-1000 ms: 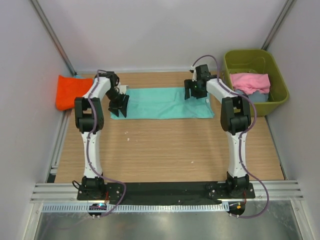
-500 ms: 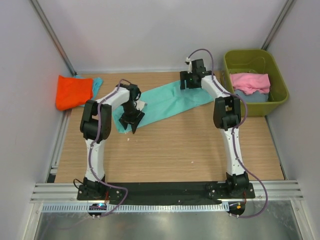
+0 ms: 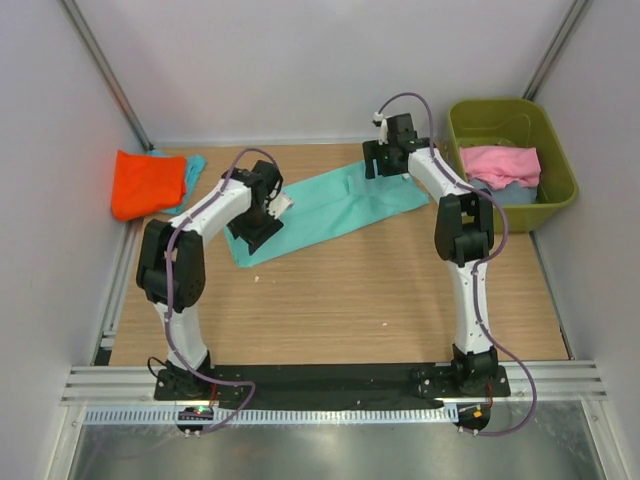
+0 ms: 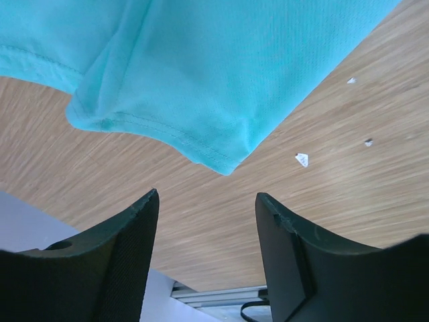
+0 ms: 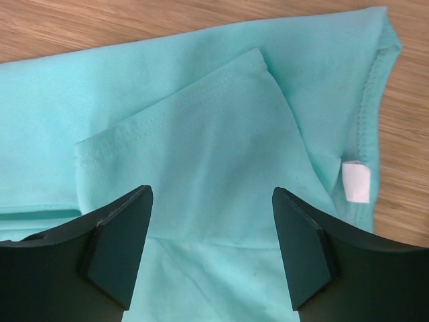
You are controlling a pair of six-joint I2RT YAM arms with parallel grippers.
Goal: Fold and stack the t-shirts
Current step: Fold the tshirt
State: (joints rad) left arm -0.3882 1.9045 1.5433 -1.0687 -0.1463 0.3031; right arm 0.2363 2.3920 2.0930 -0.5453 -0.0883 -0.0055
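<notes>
The teal t-shirt lies folded into a long strip, slanting across the wooden table from near left to far right. My left gripper hovers at its near-left end; in the left wrist view the gripper is open and empty, over bare wood, with the shirt's corner just beyond the fingertips. My right gripper is at the far-right end; in the right wrist view it is open, straddling the cloth without pinching it. A white label shows at the collar.
A folded orange t-shirt lies at the far left with a bit of teal cloth beside it. The olive-green bin at the far right holds a pink shirt over a pale blue one. Small white scraps lie on the wood.
The teal strip lay straight across; its left end has swung toward the near side, so it now slants. My left gripper moved with that end and its elbow swung left. My right gripper moved a short way and rose a little.
</notes>
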